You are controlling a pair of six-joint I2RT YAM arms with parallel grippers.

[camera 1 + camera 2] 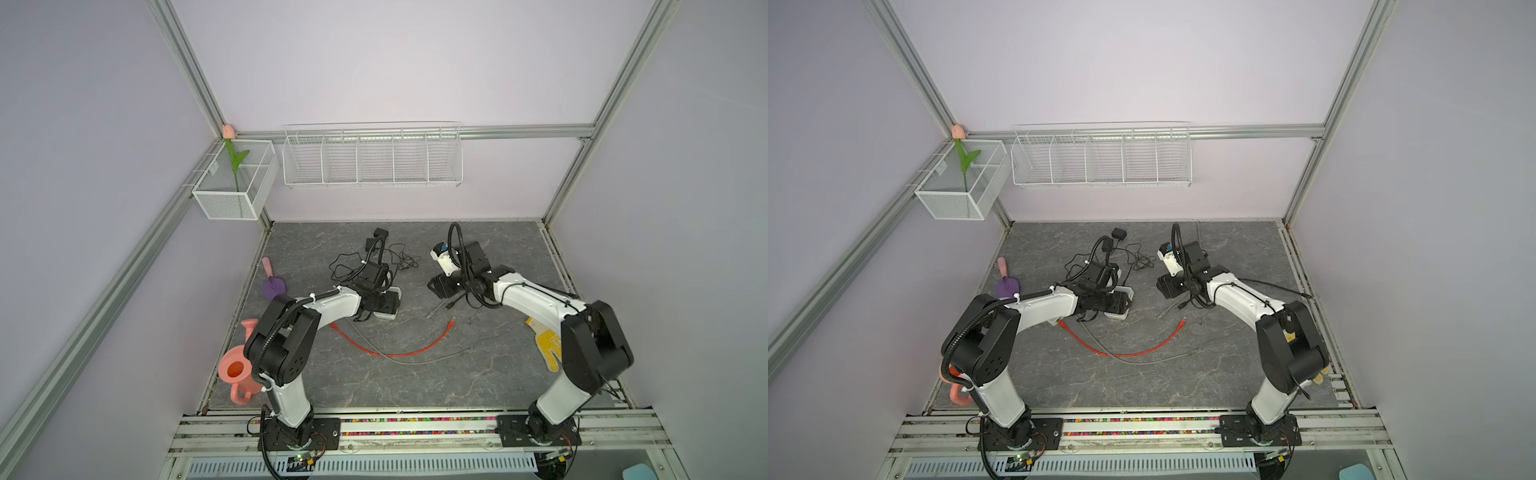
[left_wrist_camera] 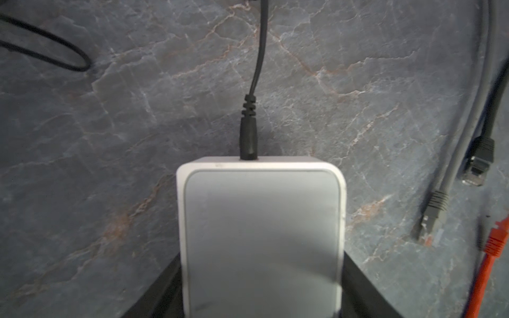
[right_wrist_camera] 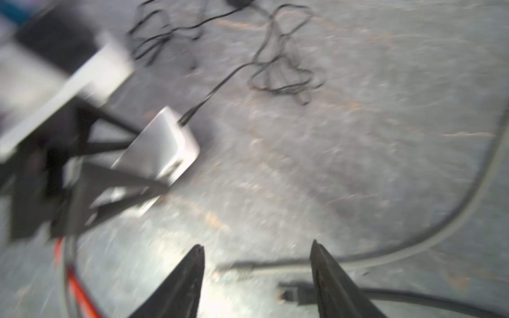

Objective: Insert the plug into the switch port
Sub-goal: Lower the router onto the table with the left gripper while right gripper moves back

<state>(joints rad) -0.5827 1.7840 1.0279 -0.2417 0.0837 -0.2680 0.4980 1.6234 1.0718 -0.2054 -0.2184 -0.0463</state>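
Switch (image 2: 261,220), a small white box, sits clamped between the fingers of the left tool (image 1: 381,306), with a black power lead (image 2: 249,137) seated in its far edge. Whether it rests on the bench (image 2: 110,143) or is lifted just clear, I can't tell. The right tool (image 3: 256,246) hangs with its jaws spread and nothing between them, low over a cluster of loose cable ends: a grey plug (image 2: 429,217), a black plug (image 2: 478,162) beside it, and an orange plug (image 2: 495,242) close by. None of them is in the switch.

To my eye the box is steadied, with the black power plug already in. Which of the three loose ones is meant, if any, I can't say. The grey one lies most nearly under the open jaws in the right wrist view, though that picture is smeared. The next move hangs on that, so I can't tell it either. Any plug still to go in would have to line up with the port face, which seems turned toward the right arm.
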